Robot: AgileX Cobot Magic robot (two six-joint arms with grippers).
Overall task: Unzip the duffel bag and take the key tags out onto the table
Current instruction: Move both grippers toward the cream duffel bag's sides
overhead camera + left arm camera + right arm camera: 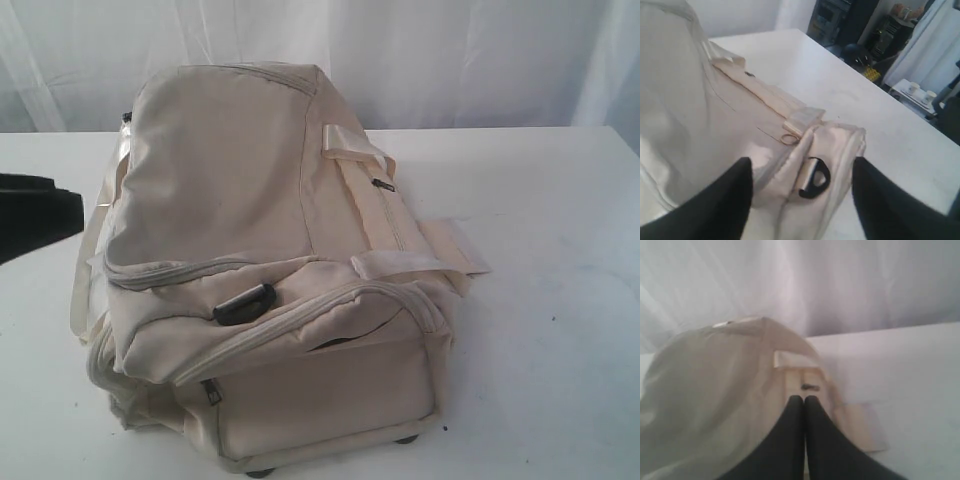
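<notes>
The cream duffel bag [260, 250] lies zipped on the white table [540, 230], with a black plastic loop [243, 303] on its front and dark zipper pulls [383, 185] on its pockets. My left gripper [801, 161] is open off to the bag's left. Its black fingers [722, 200] are well short of the loop [816, 179] and touch nothing. A dark part of the left arm [35, 215] shows at the exterior view's left edge. My right gripper [804, 398] is shut and empty, held up away from the bag [715, 390]. The key tags are hidden.
A white curtain [450, 60] hangs behind the table. In the left wrist view, dark equipment [850, 25] and a small white stand with cups [917, 92] lie beyond the table's far edge. A pale strap end [455, 245] lies flat to the bag's right.
</notes>
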